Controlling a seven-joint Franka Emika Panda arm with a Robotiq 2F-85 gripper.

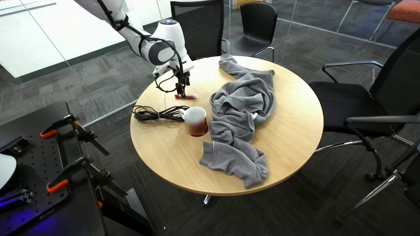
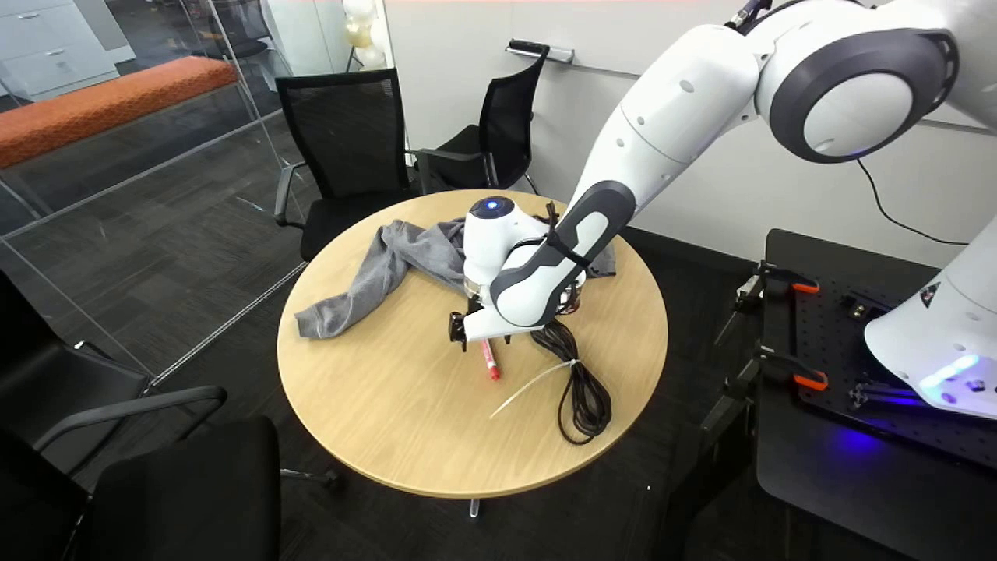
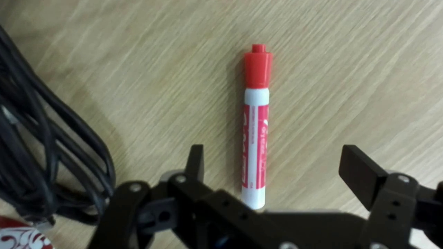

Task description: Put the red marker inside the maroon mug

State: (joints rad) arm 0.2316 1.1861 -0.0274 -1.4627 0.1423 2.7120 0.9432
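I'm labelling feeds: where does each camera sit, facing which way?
An exterior view: raised, looking down at the table; arm upper left.
An exterior view: raised, looking down likewise; arm upper right, base rightmost.
Wrist view: at arm's end, facing down at the red marker; open jaws at bottom.
Both exterior views share table, red marker, grey cloth.

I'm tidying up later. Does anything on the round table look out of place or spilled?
The grey cloth looks most out of place: it lies rumpled across the round table, beside the upright maroon mug, rather than folded. I see no spill.
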